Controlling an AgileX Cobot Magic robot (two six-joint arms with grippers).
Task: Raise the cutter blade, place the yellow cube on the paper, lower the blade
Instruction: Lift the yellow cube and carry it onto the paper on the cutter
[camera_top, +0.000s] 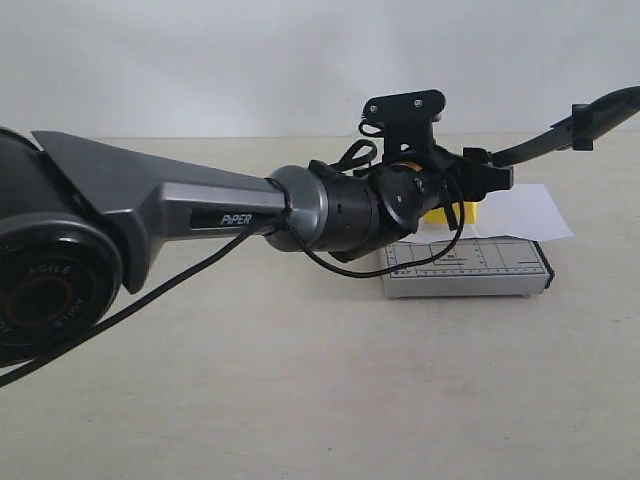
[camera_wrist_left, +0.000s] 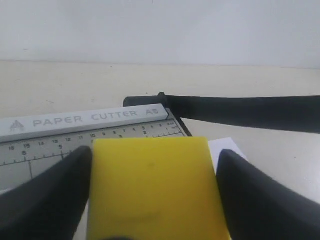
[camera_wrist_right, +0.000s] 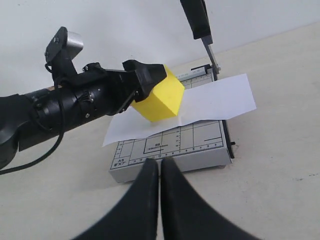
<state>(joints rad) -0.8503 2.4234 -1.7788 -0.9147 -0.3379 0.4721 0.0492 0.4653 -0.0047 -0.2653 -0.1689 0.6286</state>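
My left gripper is shut on the yellow cube, with a black finger on either side. The cube hangs tilted just above the white paper, its lower corner close to the sheet. The paper lies across the grey gridded cutter board. The cutter blade stands raised from its hinge at the board's far corner, with nothing holding it. In the exterior view the cube shows only partly behind the left gripper. My right gripper is shut on nothing, well away from the board.
The left arm stretches across the beige table from the left of the exterior view and hides much of the scene. The board sits right of centre, the paper sticking out behind it. A white wall stands at the back.
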